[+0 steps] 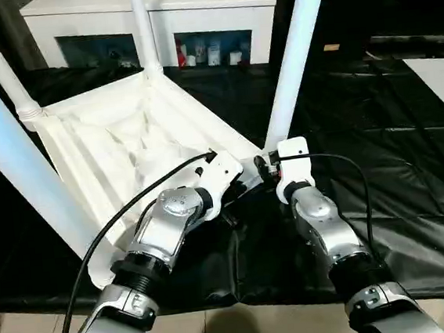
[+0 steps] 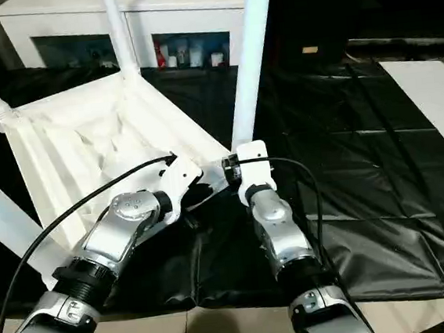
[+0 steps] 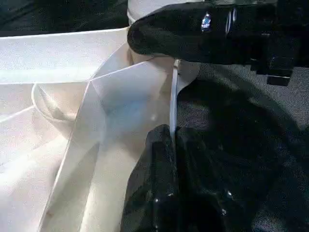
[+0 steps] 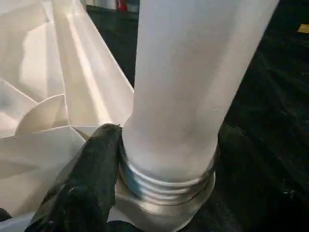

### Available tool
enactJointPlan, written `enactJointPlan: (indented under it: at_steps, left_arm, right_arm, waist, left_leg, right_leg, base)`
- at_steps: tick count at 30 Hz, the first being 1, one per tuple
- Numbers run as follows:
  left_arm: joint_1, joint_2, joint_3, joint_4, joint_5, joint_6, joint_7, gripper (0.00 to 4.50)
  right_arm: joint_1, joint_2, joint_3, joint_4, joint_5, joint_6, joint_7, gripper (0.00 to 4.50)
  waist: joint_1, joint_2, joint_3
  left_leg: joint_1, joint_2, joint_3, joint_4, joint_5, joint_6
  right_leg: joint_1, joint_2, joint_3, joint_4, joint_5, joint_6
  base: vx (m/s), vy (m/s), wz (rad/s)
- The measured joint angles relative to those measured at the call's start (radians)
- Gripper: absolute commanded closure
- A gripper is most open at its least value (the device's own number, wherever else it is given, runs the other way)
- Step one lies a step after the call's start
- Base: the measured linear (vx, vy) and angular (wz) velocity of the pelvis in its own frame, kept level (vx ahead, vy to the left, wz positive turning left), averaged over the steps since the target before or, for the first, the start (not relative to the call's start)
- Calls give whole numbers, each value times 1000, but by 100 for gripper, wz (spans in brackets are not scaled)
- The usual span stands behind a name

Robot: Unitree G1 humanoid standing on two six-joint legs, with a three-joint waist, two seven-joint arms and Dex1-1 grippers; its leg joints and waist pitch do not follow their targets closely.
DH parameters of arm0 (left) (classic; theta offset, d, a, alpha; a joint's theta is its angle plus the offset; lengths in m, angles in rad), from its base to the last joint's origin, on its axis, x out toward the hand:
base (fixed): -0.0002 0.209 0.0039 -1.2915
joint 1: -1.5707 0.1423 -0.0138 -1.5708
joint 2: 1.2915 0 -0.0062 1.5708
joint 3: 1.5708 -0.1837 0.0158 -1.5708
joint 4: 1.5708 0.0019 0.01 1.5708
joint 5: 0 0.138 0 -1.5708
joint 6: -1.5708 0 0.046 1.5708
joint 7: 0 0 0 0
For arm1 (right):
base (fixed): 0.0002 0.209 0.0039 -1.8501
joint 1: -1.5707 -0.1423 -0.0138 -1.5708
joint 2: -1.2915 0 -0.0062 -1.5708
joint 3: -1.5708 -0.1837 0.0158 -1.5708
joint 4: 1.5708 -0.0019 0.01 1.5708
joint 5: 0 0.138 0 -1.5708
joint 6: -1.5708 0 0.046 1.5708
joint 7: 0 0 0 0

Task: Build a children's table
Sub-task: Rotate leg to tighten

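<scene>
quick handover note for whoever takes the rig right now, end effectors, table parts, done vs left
Left end effector: shut, pinching the thin rim of the tabletop.
Right end effector: fingers around the base of the near right leg, at its threaded corner socket.
The tabletop lies upside down on the black work table, ribbed side up.
Done: four legs stand in the corner sockets.
Left: threads at the near right leg's base are exposed, so check that it is fully seated, then flip the table upright.
</scene>
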State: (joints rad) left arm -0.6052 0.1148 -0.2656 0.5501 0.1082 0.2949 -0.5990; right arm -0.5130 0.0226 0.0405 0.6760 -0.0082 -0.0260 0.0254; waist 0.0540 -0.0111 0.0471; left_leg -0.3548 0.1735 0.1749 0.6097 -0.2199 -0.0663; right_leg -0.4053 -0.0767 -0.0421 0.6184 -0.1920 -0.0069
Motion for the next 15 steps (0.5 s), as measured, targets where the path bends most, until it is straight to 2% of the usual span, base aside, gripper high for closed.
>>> enactJointPlan:
  at_steps: [2, 4, 5, 8, 12, 15]
  left_arm:
    - [11, 31, -10, -15, 3, -23, -14, 450]
    - [22, 85, -10, -24, 7, -54, -34, 450]
    - [31, 108, -14, -35, 9, -70, -52, 450]
    - [60, 160, -18, -73, 10, -107, -121, 450]
    - [106, 253, -18, -137, -27, -150, -267, 450]
    - [133, 320, -9, -164, -75, -164, -366, 450]
  right_arm:
    - [27, 0, -1, -39, 16, -6, 50, 104]
    - [69, -9, 31, -101, 26, -16, 130, 96]
    - [82, -27, 50, -128, 31, -17, 164, 87]
    - [93, -90, 69, -192, 41, -17, 249, 63]
    - [157, -252, 101, -313, 66, -22, 467, 25]
    - [219, -365, 143, -386, 100, 9, 663, 5]
  waist:
    - [-3, 0, 0]
    - [-21, -1, 1]
    - [-23, -1, 1]
    - [-17, -1, 1]
    - [-11, -2, 1]
    - [-10, -2, 1]
  left_leg:
    - [1, 0, 0, -3, 0, 0]
    - [2, 1, -1, -5, 0, 0]
    - [2, 1, -2, -6, 0, -1]
    - [2, 2, -3, -7, 1, -1]
    - [2, 1, -2, -7, 0, -1]
    - [0, 1, -1, -7, -1, 1]
  right_leg:
    - [0, 0, 0, -1, 0, 0]
    - [-1, 3, 0, -1, 1, 0]
    - [-1, 4, -1, -1, 1, -1]
    - [-1, 4, -3, -3, 1, -1]
    - [0, 3, -3, -8, 1, -1]
    - [-1, 3, -2, -9, 0, -2]
  base:
    - [0, 0, 0]
    - [0, 0, 0]
    - [0, 0, 0]
    - [0, 0, 0]
    - [0, 0, 0]
    - [0, 0, 0]
